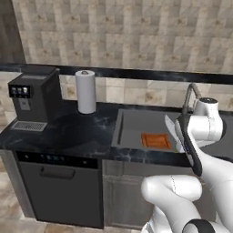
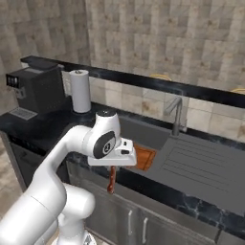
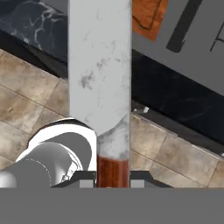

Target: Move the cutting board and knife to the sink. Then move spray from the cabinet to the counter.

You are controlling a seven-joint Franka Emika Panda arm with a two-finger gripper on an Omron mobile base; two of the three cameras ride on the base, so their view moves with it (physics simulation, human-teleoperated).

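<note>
My gripper is shut on the knife where its reddish-brown handle meets the blade. It hangs just in front of the counter's front edge, over the floor. The silver blade points toward the sink, and the handle hangs below the hand. The cutting board lies flat in the dark basin, close to its front wall; it appears as cutting board and cutting board in the other views. The spray is out of view.
A slim faucet rises behind the sink. A white paper towel roll and a black coffee machine stand on the counter to the left. A dishwasher front sits below the counter. A dark ledge runs along the tiled wall.
</note>
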